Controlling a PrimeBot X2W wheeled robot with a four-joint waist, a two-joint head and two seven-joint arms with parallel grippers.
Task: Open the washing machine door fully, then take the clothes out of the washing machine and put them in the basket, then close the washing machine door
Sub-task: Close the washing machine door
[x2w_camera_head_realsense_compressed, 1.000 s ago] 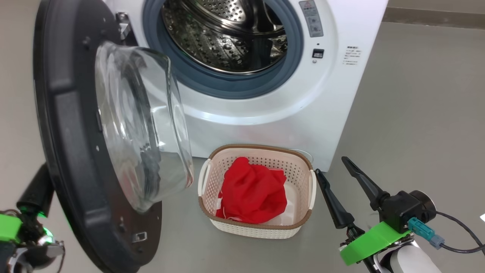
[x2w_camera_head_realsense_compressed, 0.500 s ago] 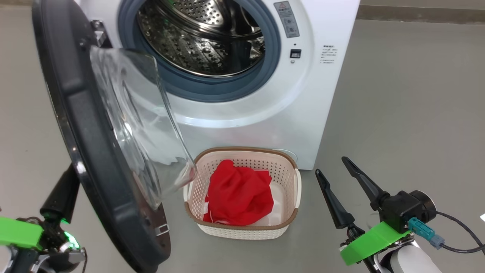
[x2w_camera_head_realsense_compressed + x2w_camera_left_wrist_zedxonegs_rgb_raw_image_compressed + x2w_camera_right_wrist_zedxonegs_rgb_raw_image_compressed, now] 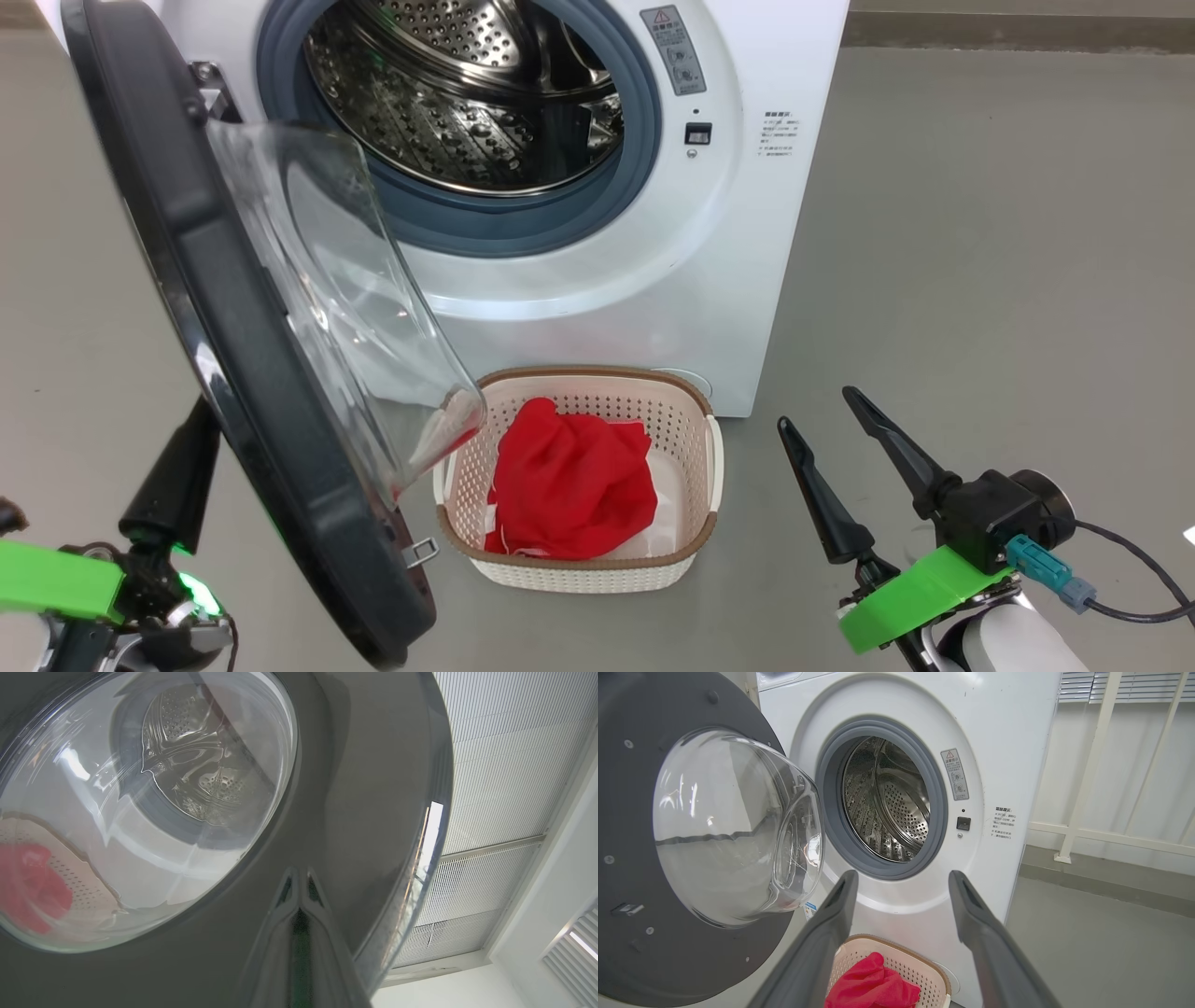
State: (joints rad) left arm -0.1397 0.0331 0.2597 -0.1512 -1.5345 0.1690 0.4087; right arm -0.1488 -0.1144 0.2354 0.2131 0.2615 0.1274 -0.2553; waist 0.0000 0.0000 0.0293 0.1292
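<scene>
Left hand: closed and empty, tips on the door's glossy outer face.
Right hand: open, holding nothing; basket with the clothes just to its left, washer ahead of it.
Slip risk: we judge the tips could skid off that slick face and leave the door unlatched.
Basket risk: the bowl hangs by the basket's corner. The glass blurs the gap, so we cannot tell whether it clears.
Floor: smooth, grey; a nudged basket would slide.
Room: white rails and louvres beyond the right hand.

The head camera looked down on the washing machine door, drum and basket. The right wrist camera faced all three from behind the right gripper. The left wrist camera looked up at the door, close against the left gripper.
</scene>
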